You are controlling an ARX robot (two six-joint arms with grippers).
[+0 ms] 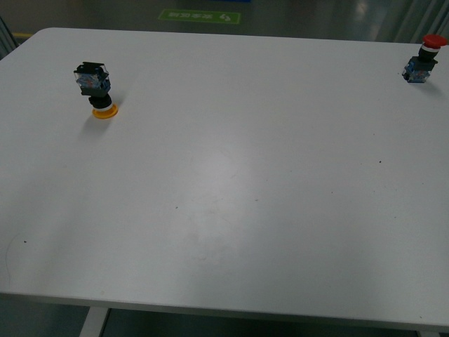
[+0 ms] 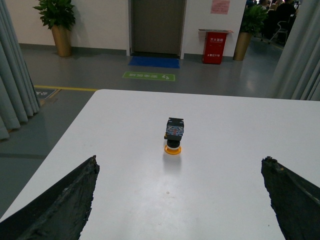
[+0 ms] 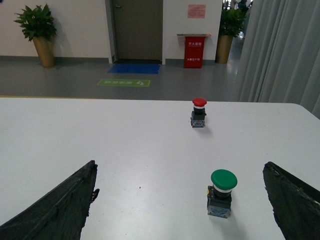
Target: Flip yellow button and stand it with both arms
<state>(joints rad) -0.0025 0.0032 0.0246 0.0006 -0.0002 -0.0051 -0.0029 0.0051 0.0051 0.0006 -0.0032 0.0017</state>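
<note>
A smooth white table (image 1: pixel 224 210) with a rounded corner carries the yellow button (image 1: pixel 96 90) at its far left. The button is upside down: its round mushroom cap lies flat on the table, with the boxy blue-and-black body on top. The left pincer (image 2: pixel 180 165) faces it from well back, its rough black angular fingers spread wide, holding nothing. The right pincer (image 3: pixel 179 167) gapes empty likewise, near an upright green-capped switch (image 3: pixel 221 192) and an upright red-capped switch (image 3: pixel 198 112).

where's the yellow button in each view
Front: yellow button at the table's far left, cap down.
Left wrist: yellow button mid-picture, cap down.
Right wrist: not in it.
Shared landmark: green floor sign beyond the table's far edge, in all three.
</note>
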